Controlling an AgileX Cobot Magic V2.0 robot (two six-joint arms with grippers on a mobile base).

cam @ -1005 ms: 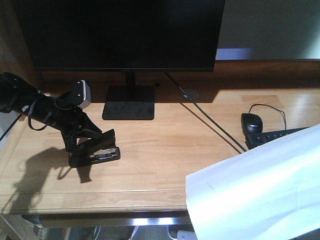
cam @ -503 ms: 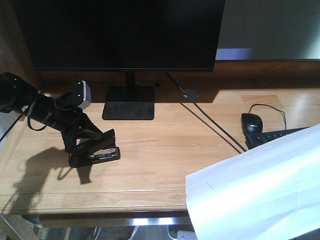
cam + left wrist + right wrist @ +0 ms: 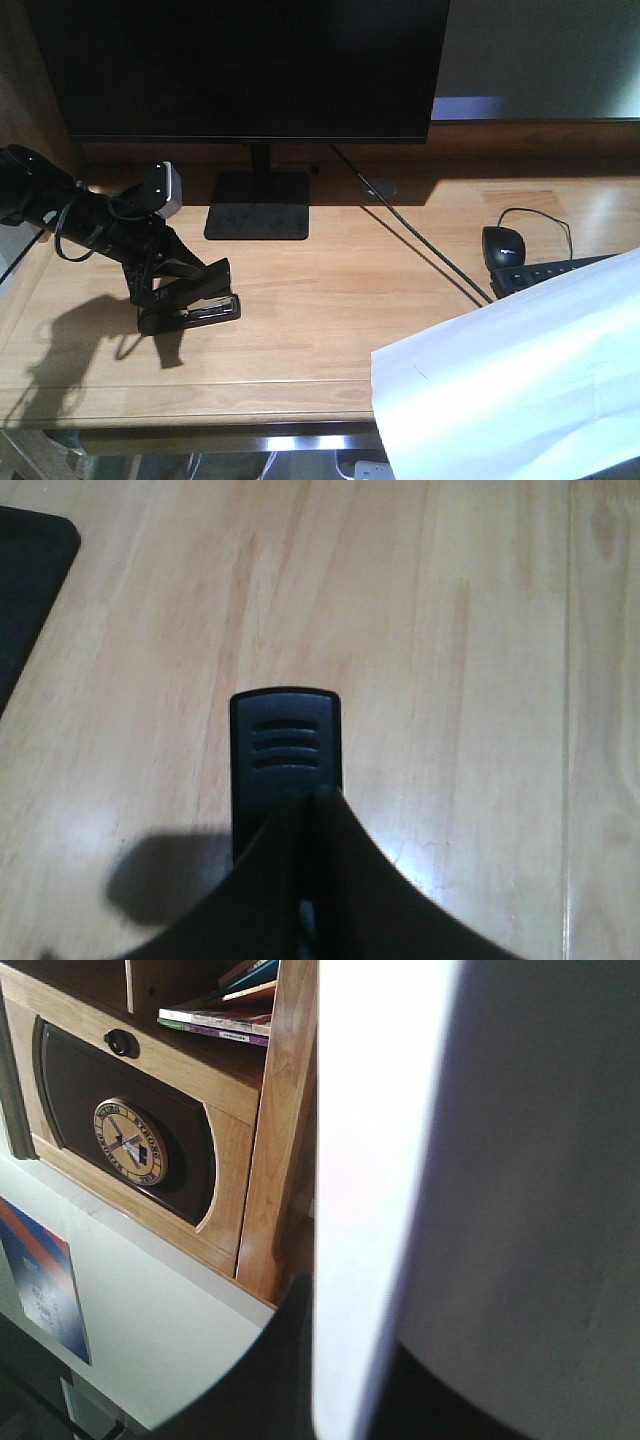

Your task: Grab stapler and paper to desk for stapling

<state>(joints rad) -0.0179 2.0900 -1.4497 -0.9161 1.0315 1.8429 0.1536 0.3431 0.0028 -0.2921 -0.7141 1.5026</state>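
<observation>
The job looks about halfway through. The stapler (image 3: 210, 311) is already down on the table (image 3: 330, 290), sitting directly under the left hand (image 3: 308, 815), which is closed narrow around its rear part. In the left wrist view the ribbed end of the stapler sticks out just ahead of the pinched fingertips, with bare wood all round it. Whether its base lies fully flat or is slightly tipped I cannot tell (the shadow just behind the hand suggests it is on the surface or very nearly). So the stapler part reads as delivered but not let go.

The paper (image 3: 510, 380) is the unfinished half. It hangs in the air at the near right corner, overlapping the table's front edge and covering part of the keyboard (image 3: 545, 272), well apart from the left hand and the stapler. The right hand (image 3: 350, 1380) does not show in the front view. Its own wrist view shows the white sheet running edge-on between two dark fingers, so I judge it is clamped on the sheet, with a wooden shelving unit (image 3: 200, 1130) off to one side beyond it.

Left to do, as I read it: lay the sheet flat on the open wood ahead of the left hand, clear of the mouse (image 3: 503, 243) and the monitor (image 3: 240, 70) stand, then bring the stapler to a corner of it.
</observation>
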